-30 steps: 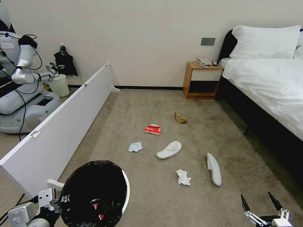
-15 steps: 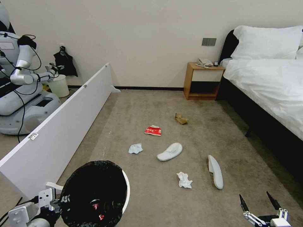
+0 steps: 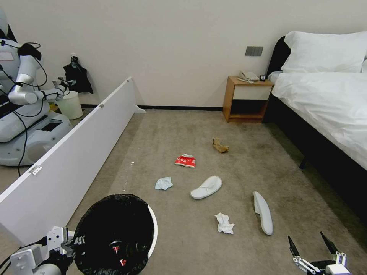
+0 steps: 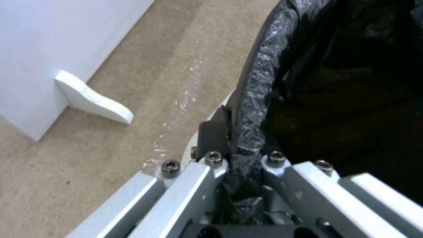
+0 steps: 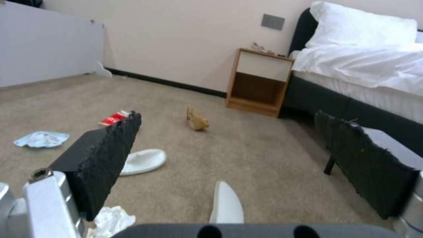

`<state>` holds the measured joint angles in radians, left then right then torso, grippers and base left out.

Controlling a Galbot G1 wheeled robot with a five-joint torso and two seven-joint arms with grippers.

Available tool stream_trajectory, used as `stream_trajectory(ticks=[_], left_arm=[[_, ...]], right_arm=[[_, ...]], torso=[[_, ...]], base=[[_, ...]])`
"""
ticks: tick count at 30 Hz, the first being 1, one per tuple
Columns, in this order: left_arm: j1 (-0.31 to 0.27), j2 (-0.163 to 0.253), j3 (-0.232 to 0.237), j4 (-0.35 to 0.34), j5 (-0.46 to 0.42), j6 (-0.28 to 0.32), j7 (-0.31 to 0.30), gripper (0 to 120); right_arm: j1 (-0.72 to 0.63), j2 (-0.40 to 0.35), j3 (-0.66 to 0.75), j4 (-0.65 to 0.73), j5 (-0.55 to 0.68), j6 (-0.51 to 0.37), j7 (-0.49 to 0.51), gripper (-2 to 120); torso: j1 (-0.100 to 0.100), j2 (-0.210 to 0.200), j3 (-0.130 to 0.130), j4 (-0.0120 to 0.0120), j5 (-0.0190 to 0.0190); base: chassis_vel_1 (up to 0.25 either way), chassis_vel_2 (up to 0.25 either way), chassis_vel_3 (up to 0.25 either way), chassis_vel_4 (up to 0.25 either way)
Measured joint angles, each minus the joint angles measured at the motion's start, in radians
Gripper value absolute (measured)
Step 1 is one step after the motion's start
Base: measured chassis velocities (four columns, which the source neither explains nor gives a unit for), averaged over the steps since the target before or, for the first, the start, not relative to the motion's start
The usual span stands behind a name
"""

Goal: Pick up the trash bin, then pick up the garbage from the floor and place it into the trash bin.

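Observation:
The trash bin [image 3: 154, 229], white with a black bag over its rim, hangs at my lower left. My left gripper [image 3: 72, 241] is shut on its left rim; the left wrist view shows that gripper [image 4: 244, 158] pinching the bagged rim [image 4: 260, 82]. Garbage lies ahead on the carpet: two white slippers [image 3: 206, 187] [image 3: 263, 212], a white tissue [image 3: 224, 223], a pale blue tissue [image 3: 163, 183], a red packet [image 3: 185, 160] and a brown paper bag [image 3: 220, 145]. My right gripper [image 3: 307, 244] is open and empty at lower right, short of the nearer slipper [image 5: 227, 203].
A long white board [image 3: 69, 152] runs along the left, with another robot [image 3: 23, 103] and a pale bucket [image 3: 70, 105] behind it. The dark-framed bed [image 3: 325, 103] lines the right side. A wooden nightstand [image 3: 248, 99] stands by the far wall.
The whole view has shifted: the litter sits slightly lower and nearer, so the camera has moved forward. Both grippers and the bin keep their places in the picture.

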<state>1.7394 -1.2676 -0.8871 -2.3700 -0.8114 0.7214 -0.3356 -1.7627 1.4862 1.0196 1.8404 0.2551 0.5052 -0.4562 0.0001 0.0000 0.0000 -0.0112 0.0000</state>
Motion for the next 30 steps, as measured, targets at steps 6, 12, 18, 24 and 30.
stream_trajectory(ticks=[6,12,18,24,30], left_arm=[[-0.008,0.003,0.001,0.003,-0.001,0.0,0.0,2],[-0.012,0.004,0.002,0.006,-0.002,0.0,0.0,2],[-0.016,0.006,0.001,0.008,-0.004,0.001,0.0,2],[-0.018,0.006,0.0,0.01,-0.004,0.001,-0.001,2],[-0.019,0.004,0.004,0.011,-0.003,0.002,-0.002,2]], right_arm=[[0.004,-0.002,-0.001,-0.004,-0.001,-0.003,-0.002,100],[0.006,-0.003,-0.004,-0.006,-0.003,-0.004,-0.003,100],[0.009,-0.004,-0.009,-0.007,-0.004,-0.005,-0.003,100],[0.011,-0.005,-0.009,-0.007,-0.006,-0.006,-0.003,100],[0.011,-0.006,-0.01,-0.007,-0.007,-0.006,-0.003,100]], torso=[[0.0,0.0,0.0,0.0001,0.0],[0.0,0.0,0.0,-0.0001,0.0],[0.0,0.0,0.0,0.0001,-0.0001],[0.0,0.0,0.0,0.0,0.0],[0.0,0.0,0.0,0.0,0.0]], base=[[-0.068,0.056,0.08,-0.066],[-0.088,0.098,0.084,-0.097],[-0.081,0.112,0.092,-0.097],[-0.087,0.079,0.084,-0.088],[-0.098,0.087,0.094,-0.078]])
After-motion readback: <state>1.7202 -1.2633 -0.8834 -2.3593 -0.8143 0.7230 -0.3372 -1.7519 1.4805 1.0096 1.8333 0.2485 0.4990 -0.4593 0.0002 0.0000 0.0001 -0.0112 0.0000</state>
